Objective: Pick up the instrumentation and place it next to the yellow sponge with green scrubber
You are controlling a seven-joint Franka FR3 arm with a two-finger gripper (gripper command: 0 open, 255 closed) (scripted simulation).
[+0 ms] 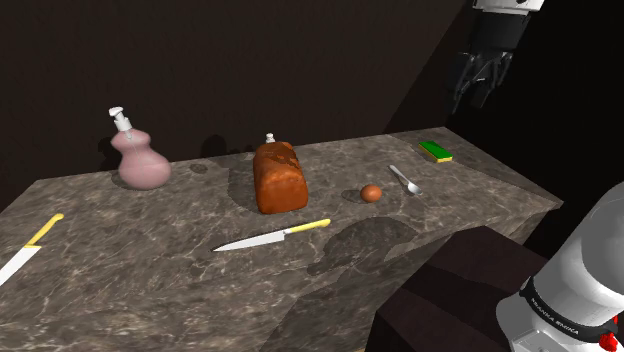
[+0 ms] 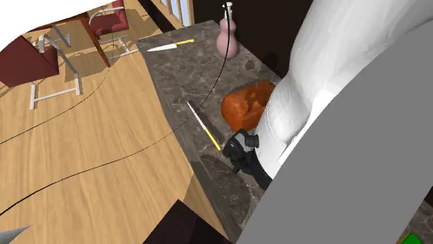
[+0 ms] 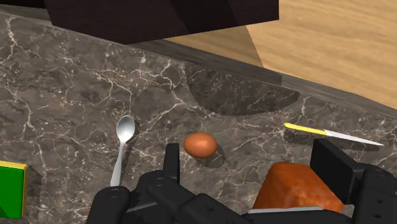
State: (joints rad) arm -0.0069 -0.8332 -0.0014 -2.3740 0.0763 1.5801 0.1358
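Note:
A metal spoon (image 1: 405,180) (image 3: 122,149) lies on the dark marble counter (image 1: 150,270), between a brown egg (image 1: 371,193) (image 3: 200,144) and the yellow sponge with green top (image 1: 436,151) (image 3: 11,188). A yellow-handled knife (image 1: 272,235) (image 3: 331,133) (image 2: 203,125) lies in front of the bread loaf (image 1: 279,177) (image 3: 299,188). My gripper (image 1: 478,95) (image 3: 251,156) (image 2: 239,151) hangs high above the sponge end of the counter. Its fingers stand apart, open, with nothing between them.
A pink soap dispenser (image 1: 140,155) (image 2: 227,35) stands at the far left of the shoulder view. A second yellow-handled knife (image 1: 28,250) (image 2: 168,46) lies near that end. A small bottle (image 1: 270,139) peeks from behind the loaf. Beyond the counter edge is wooden floor (image 2: 104,138).

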